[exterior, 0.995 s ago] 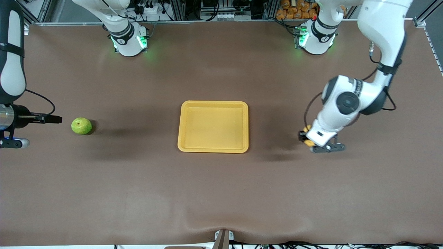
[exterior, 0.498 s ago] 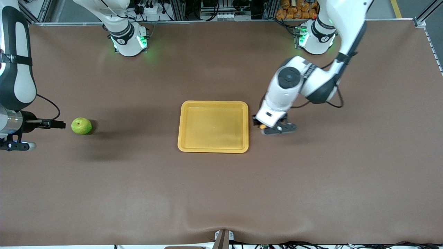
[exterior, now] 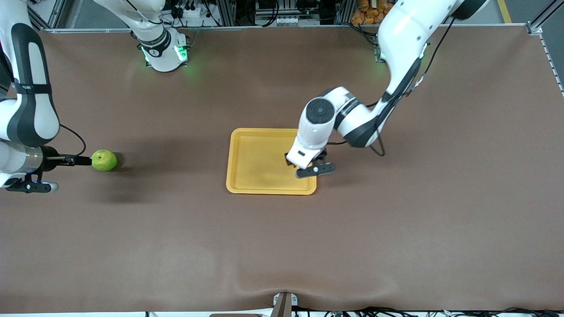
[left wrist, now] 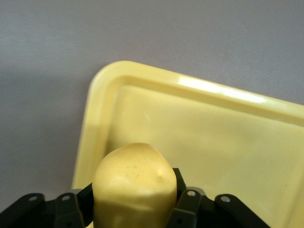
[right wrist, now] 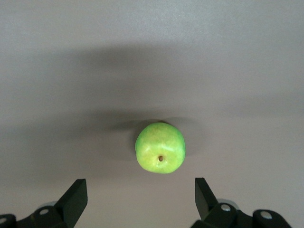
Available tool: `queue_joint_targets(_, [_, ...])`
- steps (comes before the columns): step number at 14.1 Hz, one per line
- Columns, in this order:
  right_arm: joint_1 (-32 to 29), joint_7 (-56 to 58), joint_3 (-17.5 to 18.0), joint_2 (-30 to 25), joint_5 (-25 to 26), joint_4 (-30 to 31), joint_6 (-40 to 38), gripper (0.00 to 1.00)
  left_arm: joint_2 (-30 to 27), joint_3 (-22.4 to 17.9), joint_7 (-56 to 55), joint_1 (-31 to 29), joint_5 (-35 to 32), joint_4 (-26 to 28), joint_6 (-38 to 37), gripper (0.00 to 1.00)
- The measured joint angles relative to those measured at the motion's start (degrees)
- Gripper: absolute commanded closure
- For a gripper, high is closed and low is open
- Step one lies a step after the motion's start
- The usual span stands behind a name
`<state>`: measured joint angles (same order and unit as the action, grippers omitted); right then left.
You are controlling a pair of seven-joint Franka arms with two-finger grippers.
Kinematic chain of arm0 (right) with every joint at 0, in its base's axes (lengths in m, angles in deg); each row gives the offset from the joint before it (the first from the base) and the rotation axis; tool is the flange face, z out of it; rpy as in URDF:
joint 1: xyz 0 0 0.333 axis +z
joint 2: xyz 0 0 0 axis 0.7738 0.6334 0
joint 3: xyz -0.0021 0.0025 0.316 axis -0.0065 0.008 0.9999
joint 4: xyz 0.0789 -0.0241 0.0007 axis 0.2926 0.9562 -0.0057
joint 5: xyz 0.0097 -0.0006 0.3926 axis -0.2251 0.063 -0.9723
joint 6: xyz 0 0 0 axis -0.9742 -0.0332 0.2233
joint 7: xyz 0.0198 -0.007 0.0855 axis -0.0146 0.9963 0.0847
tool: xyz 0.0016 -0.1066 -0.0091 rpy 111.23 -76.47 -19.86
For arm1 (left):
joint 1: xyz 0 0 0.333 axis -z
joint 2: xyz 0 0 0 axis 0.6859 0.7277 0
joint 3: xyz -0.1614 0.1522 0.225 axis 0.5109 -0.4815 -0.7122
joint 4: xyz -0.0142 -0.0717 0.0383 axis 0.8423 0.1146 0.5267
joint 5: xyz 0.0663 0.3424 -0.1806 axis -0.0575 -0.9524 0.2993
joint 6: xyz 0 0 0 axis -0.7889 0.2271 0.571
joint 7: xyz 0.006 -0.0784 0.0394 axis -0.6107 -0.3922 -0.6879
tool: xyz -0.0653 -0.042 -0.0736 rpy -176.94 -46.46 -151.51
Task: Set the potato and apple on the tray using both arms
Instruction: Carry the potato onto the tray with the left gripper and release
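Observation:
The yellow-tan potato point(left wrist: 133, 183) is clamped in my left gripper point(left wrist: 134, 192), which is shut on it. In the front view the left gripper point(exterior: 294, 162) hangs over the yellow-orange tray point(exterior: 255, 164), above its end toward the left arm; the potato is hidden there by the hand. The tray's rim and corner point(left wrist: 102, 83) show in the left wrist view. The green apple point(exterior: 104, 160) lies on the table toward the right arm's end. My right gripper point(exterior: 78, 160) is open, its tips still well above the apple. In the right wrist view the apple point(right wrist: 160, 148) lies just ahead of the open right gripper point(right wrist: 141, 198).
The brown table mat point(exterior: 396, 229) lies around the tray and the apple. The two arm bases point(exterior: 163, 53) stand along the table's edge farthest from the front camera. A small bracket point(exterior: 284, 304) sits at the edge nearest that camera.
My left arm has carried the potato from the left arm's end of the table to over the tray. My right gripper has moved closer to the apple.

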<state>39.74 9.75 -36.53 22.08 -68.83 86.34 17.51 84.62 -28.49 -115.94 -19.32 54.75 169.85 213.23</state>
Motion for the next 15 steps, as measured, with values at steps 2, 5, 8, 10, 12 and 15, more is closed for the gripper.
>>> queue_joint_targets(2, [-0.14, 0.34, -0.03, 1.25, 0.0, 0.02, 1.19, 0.0, 2.72, -0.02, 0.01, 0.24, -0.67, -2.67, 0.16, 0.82])
queue_joint_targets(5, [-1.37, 3.03, -0.09, 3.46, 0.01, 0.11, 4.03, 0.0, 4.04, -0.17, 0.0, 1.18, -3.07, -3.34, 0.07, 0.82])
queue_joint_targets(8, [-3.38, 4.88, -0.11, 6.19, 0.01, 0.55, 6.8, 0.0, 5.57, -0.48, 0.0, 2.1, -3.84, -3.33, 0.06, 0.71])
queue_joint_targets(10, [-3.83, 4.98, -0.1, 6.99, -0.01, 2.61, 9.57, 0.0, 6.63, -0.67, 0.0, 2.13, -5.59, -3.34, 0.06, 0.51])
queue_joint_targets(12, [-3.88, 4.98, -0.1, 7.16, -0.01, 4.53, 10.72, 0.0, 7.18, -0.95, 0.0, 2.11, -6.46, -3.35, 0.06, 0.0])
queue_joint_targets(15, [-3.89, 4.97, -0.08, 7.15, -0.08, 5.58, 10.82, 0.0, 7.19, -1.07, -0.1, 2.05, -6.63, -3.76, 0.06, 0.0])
